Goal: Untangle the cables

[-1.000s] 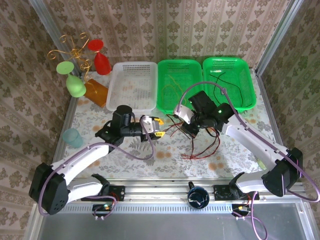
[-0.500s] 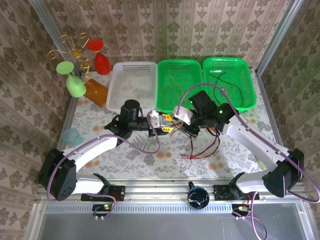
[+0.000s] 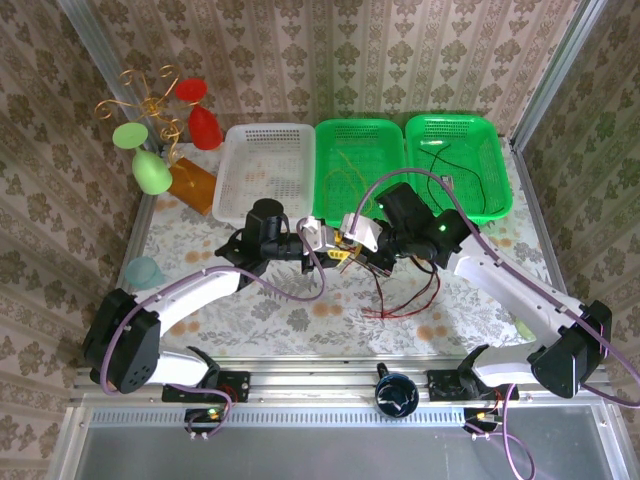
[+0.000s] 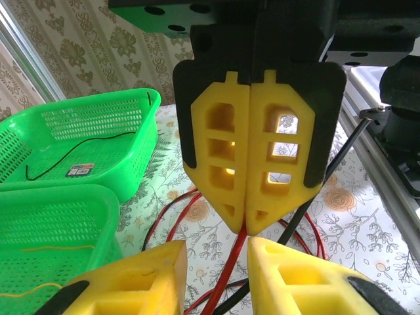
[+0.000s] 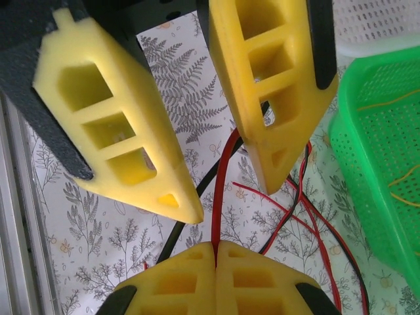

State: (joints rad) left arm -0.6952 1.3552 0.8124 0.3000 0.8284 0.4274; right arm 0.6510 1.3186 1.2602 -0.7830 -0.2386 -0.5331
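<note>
At the middle of the desk (image 3: 260,315), the right claw (image 5: 215,252) is seen clamped shut on a red cable (image 5: 218,197), which is pinched at its fingertips. The left claw (image 4: 216,248) is set narrowly open, one finger on either side of that red cable, and no grip can be made out. The other cables (image 3: 410,300) are spread in red and black loops on the desk beside the right arm, near the green baskets (image 3: 330,205).

Red cable (image 4: 226,275) in right end effector (image 4: 245,228)
</note>
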